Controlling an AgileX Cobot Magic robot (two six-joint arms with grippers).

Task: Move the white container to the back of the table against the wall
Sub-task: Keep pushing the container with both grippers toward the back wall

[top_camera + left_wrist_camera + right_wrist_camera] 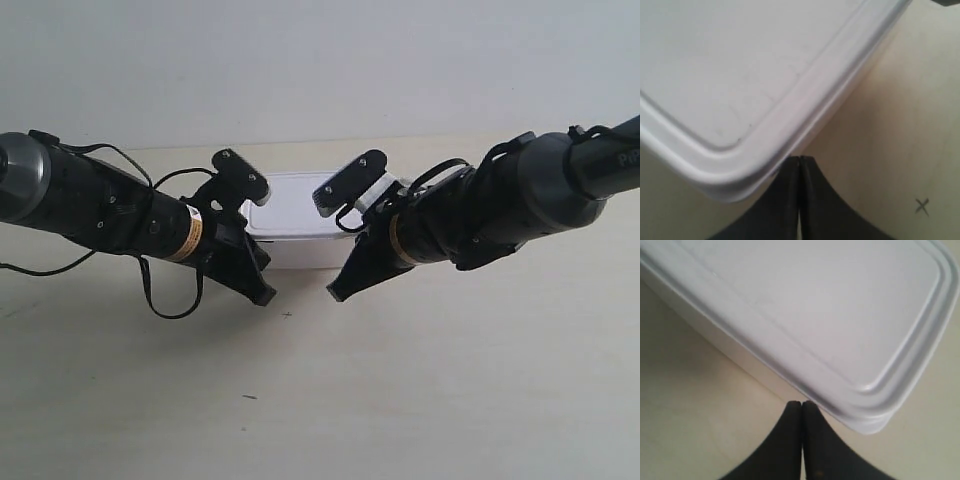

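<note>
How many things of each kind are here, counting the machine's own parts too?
Robot arms: 2, one at the exterior view's left, one at its right
Grippers: 2, both shut and empty: left gripper, right gripper
White container: 1
Table: 1
Wall: 1
Total: 7

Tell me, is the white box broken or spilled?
Nothing stands out. The white rectangular plastic container sits flat on the pale wood-grain table, lid on, nothing spilled. The left gripper and right gripper are shut beside it.
</note>
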